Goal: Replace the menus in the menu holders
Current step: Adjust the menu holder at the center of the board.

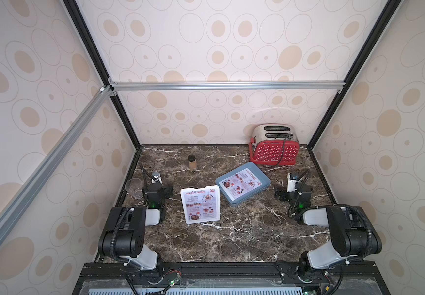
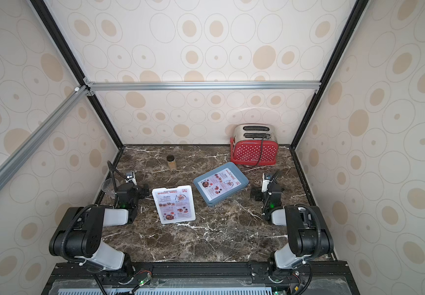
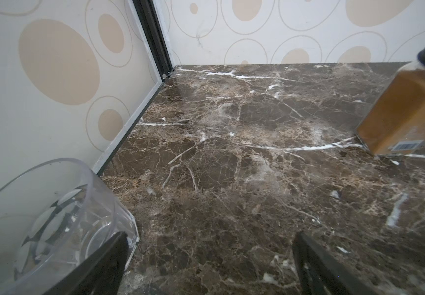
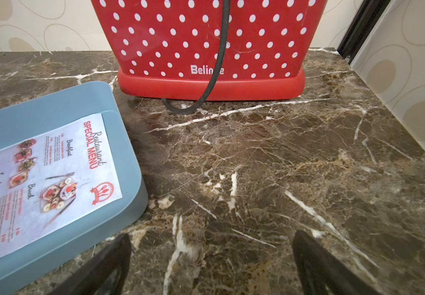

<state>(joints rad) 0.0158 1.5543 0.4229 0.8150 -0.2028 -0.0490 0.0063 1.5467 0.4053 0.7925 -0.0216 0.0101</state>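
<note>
In both top views a whitish menu holder (image 1: 202, 221) (image 2: 178, 221) stands mid-table with a "SPECIAL MENU" sheet (image 1: 201, 204) (image 2: 174, 204) in its slanted face. A second menu (image 1: 240, 183) (image 2: 218, 184) (image 4: 45, 184) lies flat in the grey-blue tray (image 1: 234, 203) (image 2: 211, 203) (image 4: 40, 112). My left gripper (image 1: 156, 184) (image 2: 130, 184) (image 3: 210, 237) sits left of the holder, open and empty above bare marble. My right gripper (image 1: 292, 187) (image 2: 266, 187) (image 4: 211, 237) hovers just right of the tray, open, with nothing between its fingers.
A red polka-dot toaster (image 1: 274, 150) (image 2: 254, 150) (image 4: 211, 46) stands at the back right, its black cord (image 4: 221, 51) trailing onto the marble. A spice jar (image 1: 192, 163) (image 2: 172, 163) (image 3: 405, 109) stands at the back. A clear glass (image 1: 134, 188) (image 2: 109, 187) (image 3: 47, 217) sits close beside the left gripper.
</note>
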